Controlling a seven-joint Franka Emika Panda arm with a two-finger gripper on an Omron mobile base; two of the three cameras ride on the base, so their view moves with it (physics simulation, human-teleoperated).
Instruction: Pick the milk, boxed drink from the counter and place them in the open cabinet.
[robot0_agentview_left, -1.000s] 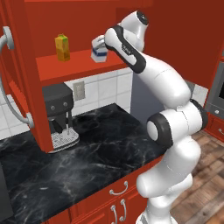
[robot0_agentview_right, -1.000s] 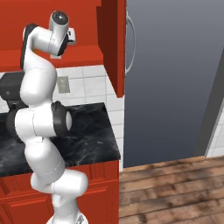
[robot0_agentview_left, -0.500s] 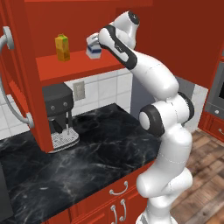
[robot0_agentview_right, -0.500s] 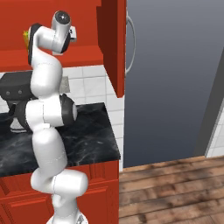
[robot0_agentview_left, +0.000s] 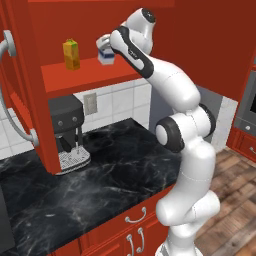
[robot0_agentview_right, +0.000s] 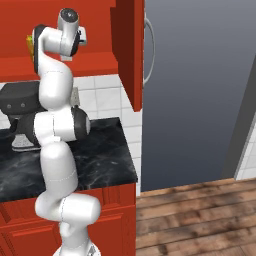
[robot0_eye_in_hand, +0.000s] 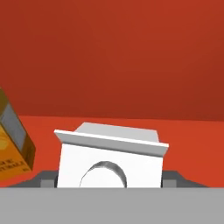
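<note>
The milk (robot0_agentview_left: 106, 55), a small white carton with a blue band, is held over the right part of the open cabinet's red shelf (robot0_agentview_left: 85, 74). My gripper (robot0_agentview_left: 104, 44) is shut on it from the right. In the hand view the milk (robot0_eye_in_hand: 111, 157) sits between the two dark fingertips (robot0_eye_in_hand: 43, 178), in front of the cabinet's red back wall. I cannot tell whether its base touches the shelf. The boxed drink (robot0_agentview_left: 71, 54), orange-yellow with a green top, stands upright on the shelf left of the milk, and also shows in the hand view (robot0_eye_in_hand: 13, 140) and the right base view (robot0_agentview_right: 30, 42).
The cabinet door with its curved silver handle (robot0_agentview_left: 10, 75) hangs open at the left. A black coffee machine (robot0_agentview_left: 67, 130) stands on the black marble counter (robot0_agentview_left: 110, 175) under the shelf. A steel fridge (robot0_agentview_right: 200, 90) stands to the right of the cabinets.
The arm has reached further up and to the left, carrying the milk deeper over the cabinet shelf, closer to the boxed drink. The grip is unchanged.
</note>
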